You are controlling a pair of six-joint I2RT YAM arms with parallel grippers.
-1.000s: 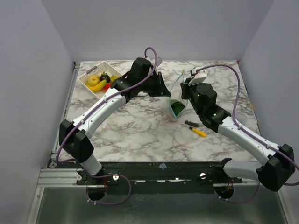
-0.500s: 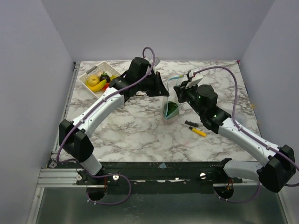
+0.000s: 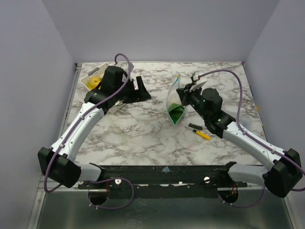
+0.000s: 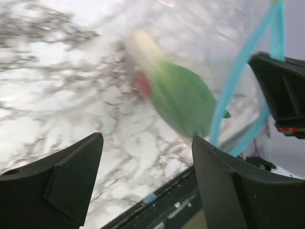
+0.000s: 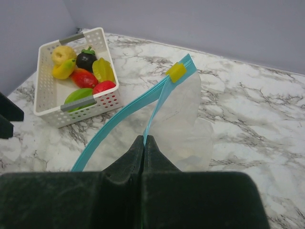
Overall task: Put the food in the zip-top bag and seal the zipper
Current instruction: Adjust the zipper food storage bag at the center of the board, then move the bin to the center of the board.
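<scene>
I've got the zip-top bag (image 3: 177,101) upright mid-table (image 3: 143,129), w/ a leafy toy veg (image 3: 177,113) inside at its bottom. The basket (image 5: 83,112) sits well left of the bag & further back, w/ toy fruit (image 5: 85,78) in it. The pen (image 3: 202,135) lies near the bag's right, closer to me. The left gripper (image 3: 141,88) is btwn basket & bag.

White slatted basket (image 5: 90,110) at far left corner, yellow-and-black pen (image 3: 202,135) on marble table (image 3: 143,129)

Plain lavender walls (image 3: 162,28) enclose a marble-patterned table (image 3: 143,133).
</scene>
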